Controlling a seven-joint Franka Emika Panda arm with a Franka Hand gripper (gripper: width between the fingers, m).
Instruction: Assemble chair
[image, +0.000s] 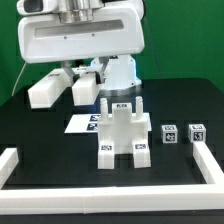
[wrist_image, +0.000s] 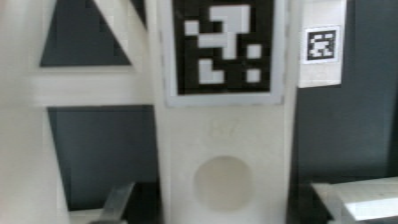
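The two-finger gripper (wrist_image: 240, 205) stands partly parted. Its dark fingers (wrist_image: 134, 203) show on either side of a matte white flat bar (wrist_image: 226, 135), which carries a large black-and-white square tag (wrist_image: 226, 50) above a shallow round recess (wrist_image: 222, 178). Both fingers look close against the bar's edges, so the bar is clamped, not merely straddled. That bar appears to be the inner white bar, separate from the chair (image: 122, 135), a matte white blocky structure with 2 upright posts on a low base. It stands near the middle of the black table (image: 60, 165), directly below the large white robot arm (image: 80, 35). Just beside it, toward the exterior view's left, lies the thin flat marker board (image: 80, 123). Further out on that side 2 long parts show side by side, the outer white bar (image: 45, 90) and the inner white bar (image: 82, 88), the latter held above the table. Well apart from them, on the exterior view's right, rest the first small tagged cube (image: 170, 133) and the second small tagged cube (image: 196, 132), near the white rail (image: 10, 165) edging the table. The step in hand looks like gripping or seating a part of the structure, with the loose parts not yet joined. To do it well, I judge the fingers should sit centred on the bar and square to its faces, closing evenly. Any push should run slowly along the joint's axis, since a tall piece on a smooth table would likely tip under a sideways load.
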